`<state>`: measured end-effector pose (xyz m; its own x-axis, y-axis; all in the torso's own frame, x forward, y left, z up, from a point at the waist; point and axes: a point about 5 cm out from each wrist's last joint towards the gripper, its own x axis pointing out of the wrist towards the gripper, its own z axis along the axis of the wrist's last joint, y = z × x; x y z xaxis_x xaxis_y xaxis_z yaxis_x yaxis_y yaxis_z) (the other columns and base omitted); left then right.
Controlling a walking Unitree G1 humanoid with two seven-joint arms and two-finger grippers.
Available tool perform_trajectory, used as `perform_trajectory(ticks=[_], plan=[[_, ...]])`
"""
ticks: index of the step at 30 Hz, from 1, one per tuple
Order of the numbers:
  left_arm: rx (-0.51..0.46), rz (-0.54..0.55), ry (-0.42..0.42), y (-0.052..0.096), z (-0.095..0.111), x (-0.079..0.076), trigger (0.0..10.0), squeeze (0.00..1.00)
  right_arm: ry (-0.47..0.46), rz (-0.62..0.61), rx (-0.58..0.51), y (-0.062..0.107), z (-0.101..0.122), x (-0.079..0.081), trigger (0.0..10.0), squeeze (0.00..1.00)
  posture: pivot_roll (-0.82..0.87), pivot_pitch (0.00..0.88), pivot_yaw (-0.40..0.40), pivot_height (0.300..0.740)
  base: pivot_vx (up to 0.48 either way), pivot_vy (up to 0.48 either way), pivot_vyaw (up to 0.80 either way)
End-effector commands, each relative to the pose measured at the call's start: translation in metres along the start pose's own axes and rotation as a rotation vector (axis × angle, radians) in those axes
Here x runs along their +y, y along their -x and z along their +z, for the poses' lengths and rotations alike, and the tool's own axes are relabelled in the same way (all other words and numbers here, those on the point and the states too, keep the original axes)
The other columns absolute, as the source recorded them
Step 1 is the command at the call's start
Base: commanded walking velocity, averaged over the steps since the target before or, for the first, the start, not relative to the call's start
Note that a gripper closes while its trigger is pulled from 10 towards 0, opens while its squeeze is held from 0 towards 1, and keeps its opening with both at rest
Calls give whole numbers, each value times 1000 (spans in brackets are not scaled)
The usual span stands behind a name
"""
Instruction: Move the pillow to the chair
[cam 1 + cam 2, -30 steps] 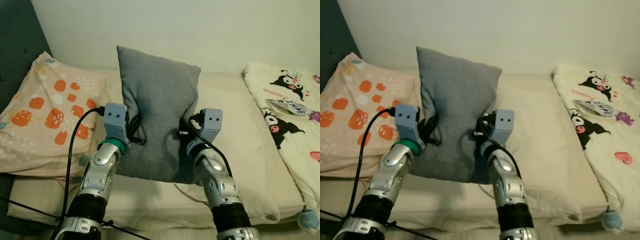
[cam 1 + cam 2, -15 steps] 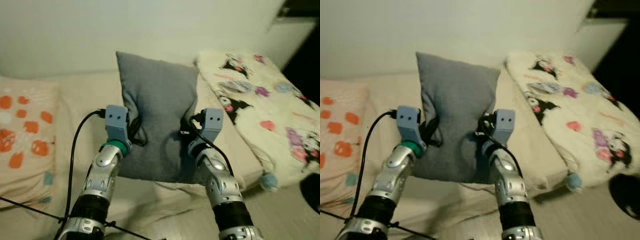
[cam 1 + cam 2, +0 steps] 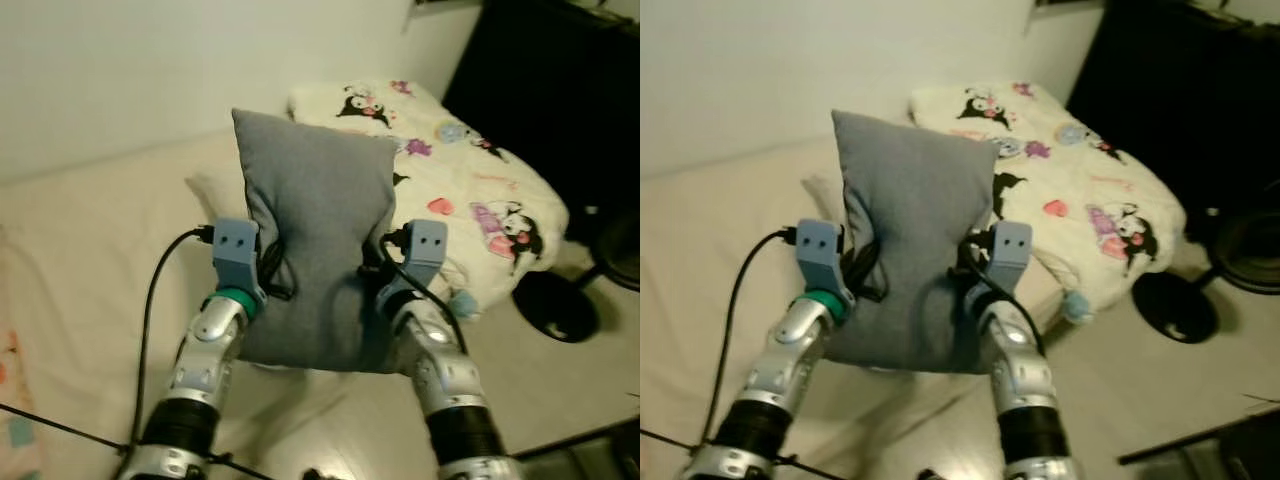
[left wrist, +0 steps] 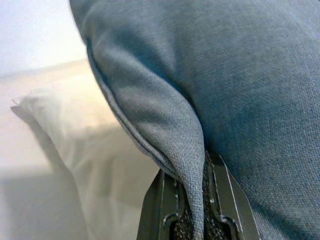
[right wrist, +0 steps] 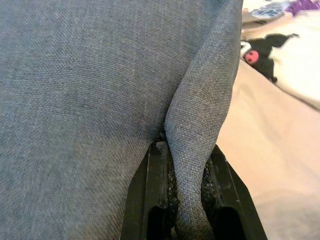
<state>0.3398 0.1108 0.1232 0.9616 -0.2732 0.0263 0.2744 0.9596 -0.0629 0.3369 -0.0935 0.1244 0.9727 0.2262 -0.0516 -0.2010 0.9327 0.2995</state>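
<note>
Grey pillow (image 3: 318, 250) upright between both grippers, long axis vertical; left gripper (image 4: 194, 212) and right gripper (image 5: 187, 200) fingers pinched on its side edges, above bed (image 3: 90, 260).

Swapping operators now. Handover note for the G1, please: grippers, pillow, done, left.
Left gripper: shut on the pillow's left edge.
Right gripper: shut on its right edge.
Pillow: grey, held upright between both grippers, over the near edge of the bed.
Nearby: cartoon-print blanket on the bed to the right; a dark round base on the floor beyond it.
Done: pillow gripped and lifted.
Left: find the chair, carry the pillow over, set it down, release.
</note>
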Motion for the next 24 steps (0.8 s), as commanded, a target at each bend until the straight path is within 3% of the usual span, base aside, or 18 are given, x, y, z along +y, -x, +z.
perform_trajectory(ticks=[1,24], plan=[[-17,-87,11,-7,6,-22,10000,0,28,34,-21,-1,6,8,10000,0,-52,31,7,740,0,0,-800],[-18,-100,38,-7,5,-28,10000,0,57,44,-25,0,5,9,10000,0,-58,7,-17,740,0,0,-800]])
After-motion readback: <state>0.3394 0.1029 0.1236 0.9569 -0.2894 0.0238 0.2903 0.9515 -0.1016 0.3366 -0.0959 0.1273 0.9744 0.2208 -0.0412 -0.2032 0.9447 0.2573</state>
